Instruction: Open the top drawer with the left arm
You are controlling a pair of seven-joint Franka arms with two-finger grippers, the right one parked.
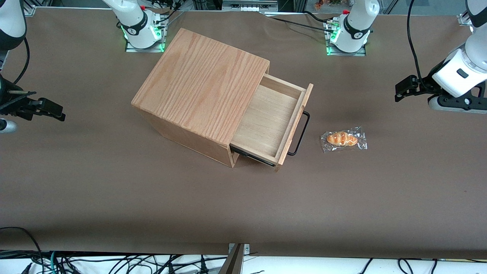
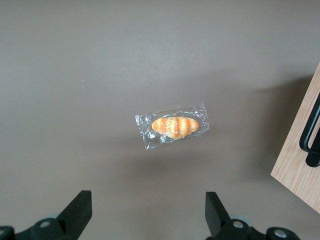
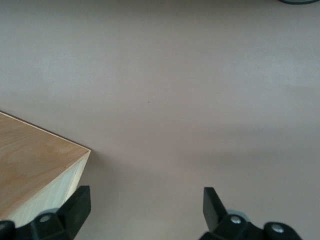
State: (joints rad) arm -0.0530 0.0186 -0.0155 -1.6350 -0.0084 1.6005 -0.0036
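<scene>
The top drawer [image 1: 266, 121] of the oak-grain box [image 1: 201, 83] stands pulled well out, and its pale wood floor shows bare. Its thin black wire handle [image 1: 300, 133] points toward the working arm's end of the table. The left arm [image 1: 460, 72] hangs above that end, with its black gripper [image 1: 400, 91] well apart from the handle. In the left wrist view the gripper [image 2: 148, 207] is open with nothing between its fingers. The same view shows the drawer front [image 2: 295, 165] and the handle [image 2: 311, 135] at its edge.
A wrapped bread roll [image 1: 343, 139] lies on the brown table between the drawer handle and the gripper, and also shows under the gripper [image 2: 174, 126]. Two arm bases [image 1: 350, 30] stand farther from the front camera than the box. A box corner [image 3: 35, 165] shows under the parked gripper.
</scene>
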